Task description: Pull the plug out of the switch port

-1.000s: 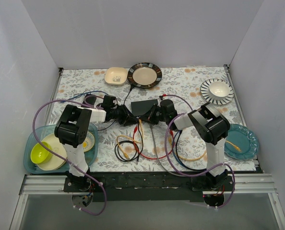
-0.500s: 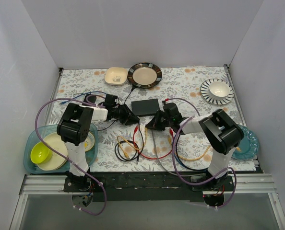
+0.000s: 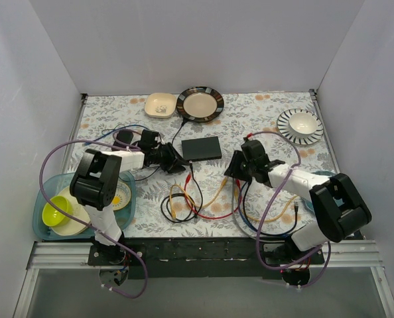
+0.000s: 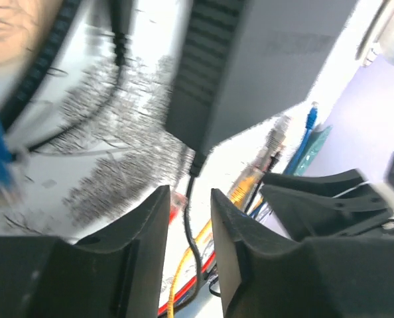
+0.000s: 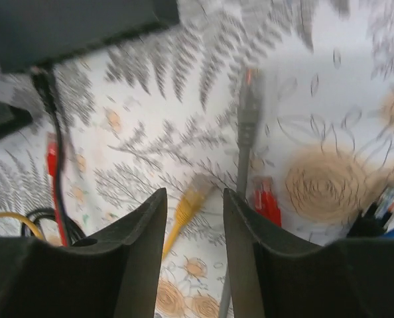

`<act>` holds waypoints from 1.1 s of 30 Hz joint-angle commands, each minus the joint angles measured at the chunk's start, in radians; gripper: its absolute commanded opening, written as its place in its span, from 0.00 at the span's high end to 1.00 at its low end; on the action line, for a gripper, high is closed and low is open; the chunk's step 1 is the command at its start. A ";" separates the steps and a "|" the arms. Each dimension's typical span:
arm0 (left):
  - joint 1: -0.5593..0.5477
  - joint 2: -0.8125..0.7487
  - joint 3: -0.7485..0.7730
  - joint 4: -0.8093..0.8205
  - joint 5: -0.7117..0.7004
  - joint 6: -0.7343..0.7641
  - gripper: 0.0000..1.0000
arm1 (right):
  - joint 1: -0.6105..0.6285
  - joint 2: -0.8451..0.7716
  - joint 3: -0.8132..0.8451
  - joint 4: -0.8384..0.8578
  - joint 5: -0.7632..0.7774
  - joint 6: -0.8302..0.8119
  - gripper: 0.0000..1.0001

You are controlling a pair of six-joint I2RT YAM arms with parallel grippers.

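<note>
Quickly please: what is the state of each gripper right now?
Left gripper: open, fingers grip nothing.
Right gripper: open, holding nothing.

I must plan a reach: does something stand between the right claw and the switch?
Nothing tall. Between the right claw and the switch only loose cable ends lie flat on the cloth: a yellow plug and a red plug, with a grey plug off to the side.

Top view: high, behind the arm bases, tilted down over the whole surface (image 3: 263, 112). Left wrist view: very low and close, looking past the left end effector (image 4: 189, 199) at the switch (image 4: 263, 59). Right wrist view: close, steeply downward past the right end effector (image 5: 194, 199). All three share the switch's near edge and the black cable (image 5: 54, 132).
</note>
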 commanded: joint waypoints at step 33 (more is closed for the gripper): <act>0.025 -0.331 -0.224 -0.087 -0.054 0.026 0.68 | -0.084 0.861 1.136 -0.252 0.027 -0.147 0.99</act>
